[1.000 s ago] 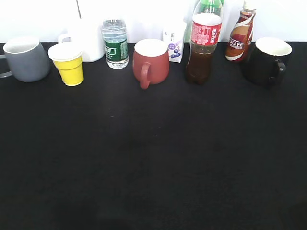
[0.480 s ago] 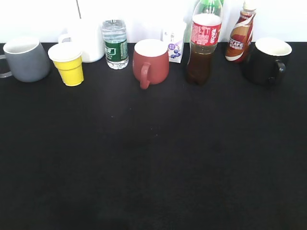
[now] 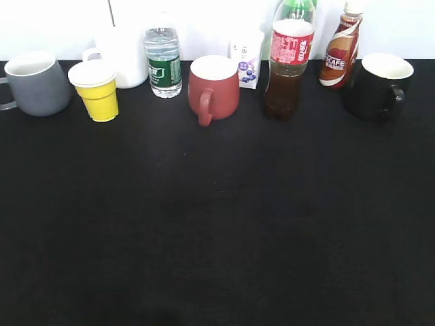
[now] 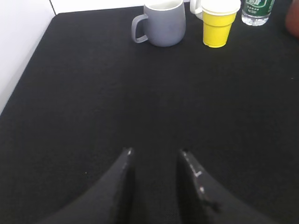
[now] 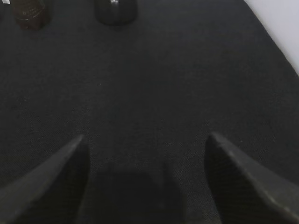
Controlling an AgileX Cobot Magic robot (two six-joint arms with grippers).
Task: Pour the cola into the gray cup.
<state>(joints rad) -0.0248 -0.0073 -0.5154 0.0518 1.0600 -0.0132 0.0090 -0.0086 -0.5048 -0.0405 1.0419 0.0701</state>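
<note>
The cola (image 3: pixel 287 64), a tall clear bottle of dark liquid with a red label, stands upright at the back right of centre; its base shows in the right wrist view (image 5: pixel 28 11). The gray cup (image 3: pixel 37 83) stands upright at the back left and shows in the left wrist view (image 4: pixel 163 23), handle to the left. My left gripper (image 4: pixel 154 151) is partly closed and empty over bare cloth, far short of the gray cup. My right gripper (image 5: pixel 145 137) is wide open and empty, far short of the cola. Neither gripper shows in the exterior view.
Along the back stand a white mug (image 3: pixel 122 54), a yellow paper cup (image 3: pixel 98 92), a green-label water bottle (image 3: pixel 163 61), a red mug (image 3: pixel 213 87), a small carton (image 3: pixel 246 64), a CAFE bottle (image 3: pixel 342 47) and a black mug (image 3: pixel 380 85). A black cloth (image 3: pixel 217 217) covers the table.
</note>
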